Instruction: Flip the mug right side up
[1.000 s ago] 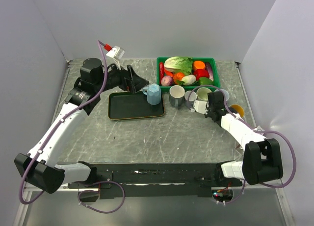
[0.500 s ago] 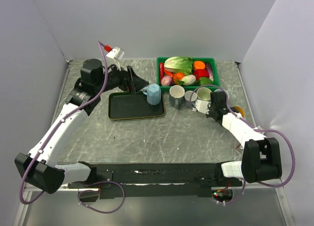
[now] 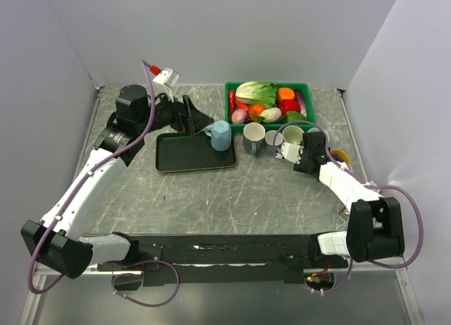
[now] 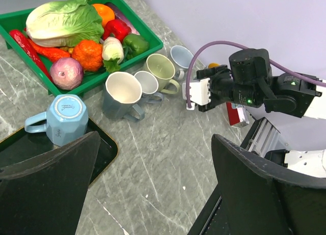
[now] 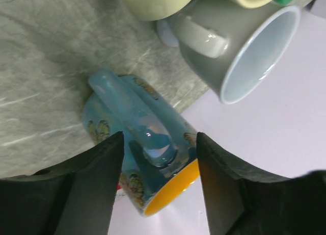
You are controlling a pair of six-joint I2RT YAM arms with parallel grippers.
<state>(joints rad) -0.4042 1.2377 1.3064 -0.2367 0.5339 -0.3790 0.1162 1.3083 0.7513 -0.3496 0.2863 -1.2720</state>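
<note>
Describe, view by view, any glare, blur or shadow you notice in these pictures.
Top view: even light, only faint shadows on the table. Left wrist view: the left gripper is dark and looms in the foreground, background sharp. Right wrist view: glare spots on the patterned mug handle and the grey mug.

In the last 1 second my right gripper (image 5: 159,140) has shifted a little back and to the right in the top view, closer to the blue mug (image 5: 153,163) with the orange inside. Its 2 fingers (image 5: 97,194) have parted and now flank the mug's handle (image 5: 127,110) without clamping it.
</note>
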